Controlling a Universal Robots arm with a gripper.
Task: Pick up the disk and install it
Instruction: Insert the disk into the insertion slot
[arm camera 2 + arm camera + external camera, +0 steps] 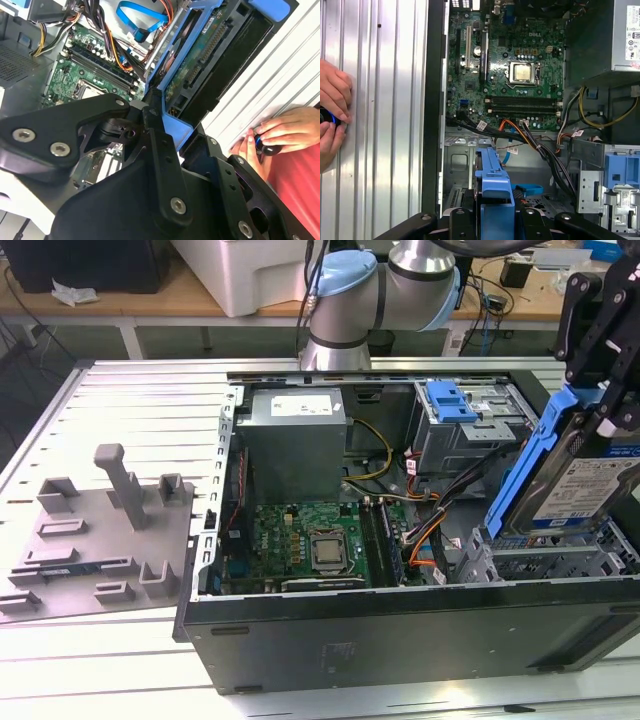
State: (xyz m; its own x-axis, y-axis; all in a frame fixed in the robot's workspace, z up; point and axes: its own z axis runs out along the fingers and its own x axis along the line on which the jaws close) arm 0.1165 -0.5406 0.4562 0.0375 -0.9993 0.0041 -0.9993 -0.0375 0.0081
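Open computer case [400, 640] with green motherboard [290, 532], grey fixture [100, 550] beside

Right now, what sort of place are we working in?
Probably a robotics lab bench: an open computer case on a slatted metal table, a grey fixture plate beside it, and cluttered workbenches behind.

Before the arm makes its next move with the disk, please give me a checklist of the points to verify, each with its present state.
1. Grip: the gripper is shut on the disk: ok.
2. Disk level with the drive cage: it hangs tilted above it: not ok.
3. Cable bundle clear of the cage: it runs close beside it: cannot tell.
4. The person's hands outside the case: they rest on the table: ok.
5. Cage slot free: the disk hides part of it: cannot tell.
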